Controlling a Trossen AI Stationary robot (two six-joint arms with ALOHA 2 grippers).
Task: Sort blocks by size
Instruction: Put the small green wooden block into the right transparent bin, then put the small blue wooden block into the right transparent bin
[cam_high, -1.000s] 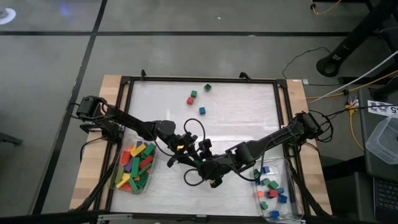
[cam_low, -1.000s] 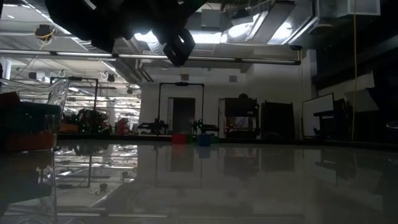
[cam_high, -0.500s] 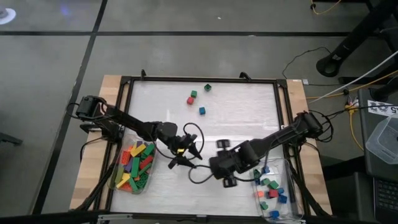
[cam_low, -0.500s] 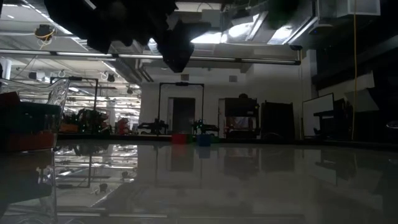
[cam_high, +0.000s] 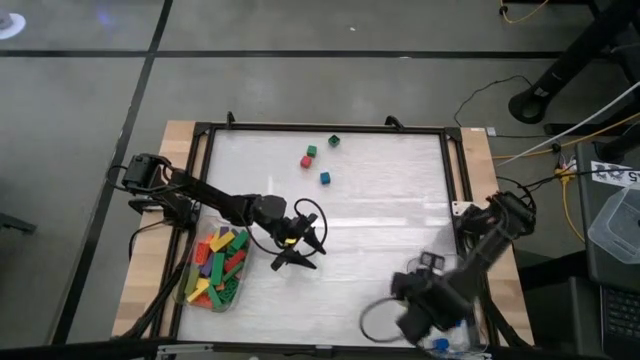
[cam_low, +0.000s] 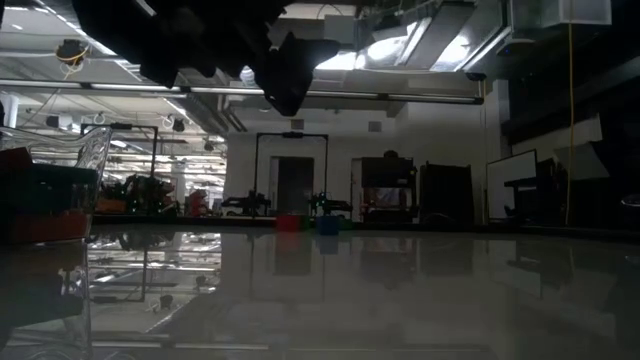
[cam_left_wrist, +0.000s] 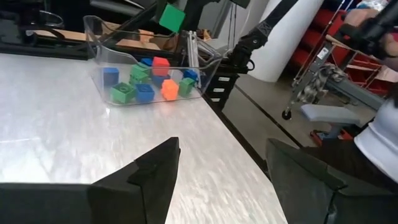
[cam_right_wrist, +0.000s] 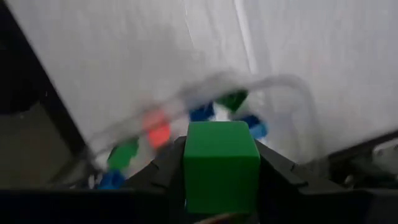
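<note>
Two dark robot arms work over a white table (cam_high: 380, 210) with a black frame. The right hand (cam_right_wrist: 221, 186) is clamped on a small green squarish plastic block (cam_right_wrist: 221, 165), held above a clear plastic tub (cam_left_wrist: 99, 46) near the table's front right corner; in the left wrist view this green block (cam_left_wrist: 171, 17) hangs above that tub. The tub holds short squarish blocks in blue, green, red and orange (cam_left_wrist: 169, 89). In the high view the right hand (cam_high: 420, 318) is over this corner and hides most of the tub.

The left hand (cam_high: 303, 247) hovers over the table just right of a second clear plastic tub (cam_high: 186, 268) at the front left, its two dark fingers (cam_left_wrist: 149, 177) spread wide apart with nothing between them. That tub is filled with long rectangular blocks in green, red, yellow, orange and purple (cam_high: 222, 265).

Four small blocks lie loose near the table's far edge: a green one (cam_high: 334, 140), a red and green pair touching (cam_high: 308, 156), and a blue one (cam_high: 325, 178).
</note>
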